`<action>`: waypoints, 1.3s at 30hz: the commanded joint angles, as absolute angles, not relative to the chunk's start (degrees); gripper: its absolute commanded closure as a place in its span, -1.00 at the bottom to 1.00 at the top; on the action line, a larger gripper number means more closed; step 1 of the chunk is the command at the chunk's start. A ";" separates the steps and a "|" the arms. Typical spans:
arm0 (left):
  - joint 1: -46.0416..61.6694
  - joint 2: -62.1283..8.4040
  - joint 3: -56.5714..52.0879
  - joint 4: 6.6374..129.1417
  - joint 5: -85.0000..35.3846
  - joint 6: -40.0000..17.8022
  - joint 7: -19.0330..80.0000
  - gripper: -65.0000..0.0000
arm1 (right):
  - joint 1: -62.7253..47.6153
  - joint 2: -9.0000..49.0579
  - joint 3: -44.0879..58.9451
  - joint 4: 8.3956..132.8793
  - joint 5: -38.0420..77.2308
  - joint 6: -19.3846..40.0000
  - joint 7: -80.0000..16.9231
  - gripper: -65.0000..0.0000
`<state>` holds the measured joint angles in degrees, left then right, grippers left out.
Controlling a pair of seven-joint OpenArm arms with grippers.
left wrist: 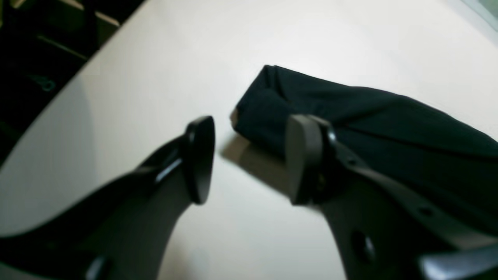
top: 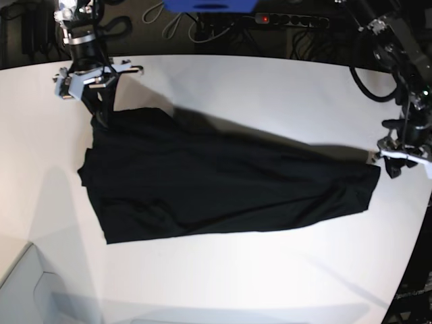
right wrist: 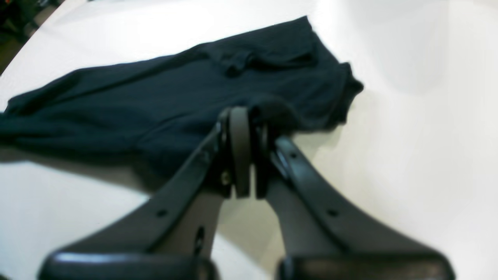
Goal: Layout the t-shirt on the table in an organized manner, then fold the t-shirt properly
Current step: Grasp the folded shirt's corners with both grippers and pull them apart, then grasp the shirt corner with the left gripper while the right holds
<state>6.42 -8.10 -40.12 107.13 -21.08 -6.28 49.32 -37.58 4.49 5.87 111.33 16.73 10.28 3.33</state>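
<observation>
T-shirt lies plain black side up on the white bench, spread as a long wedge: wide end at base-view left, tapering to a folded corner at base-view right. No print visible. Cloth is wrinkled, with a raised ridge running from the upper left corner toward the right end.

Right tool: pads pressed together, pinching a bunched bit of the shirt's edge at the corner nearest that arm (base view: upper left of the cloth). In the right wrist view the fabric humps up just past the fingertips, so that corner looks lifted well off the surface.

Left tool: spread, nothing between the pads. It sits at the shirt's narrow end; in the left wrist view one finger overlaps the folded corner and the other finger stands over bare bench. Can't tell if the pad actually touches the cloth. In the base view the tool is just beside the right tip of the shirt.

Edges and room:
- Shirt's right tip is near the bench's curved right edge; little bench beyond it.
- Bare bench along the whole front side, below the hem line.
- Bare strip behind the shirt toward the far edge, narrower at the left where the right arm stands.
- Left of the shirt: bare bench out to the frame edge.
</observation>
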 commanded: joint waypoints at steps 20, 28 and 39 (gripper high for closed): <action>11.91 -9.54 -40.22 92.62 -28.09 -6.11 47.87 0.09 | -46.81 5.41 5.76 101.93 16.84 10.24 19.47 1.00; 10.68 -9.63 -35.65 87.60 -28.00 -6.11 47.34 0.09 | -46.90 5.32 5.76 101.93 16.75 10.24 19.30 1.00; 7.96 -10.68 -35.65 83.03 -27.56 -6.11 47.34 0.18 | -46.99 5.23 5.76 101.93 16.75 10.24 19.03 1.00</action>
<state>8.12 -10.44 -35.57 82.72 -27.31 -6.26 46.26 -46.37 4.95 5.58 100.92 16.71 10.13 17.30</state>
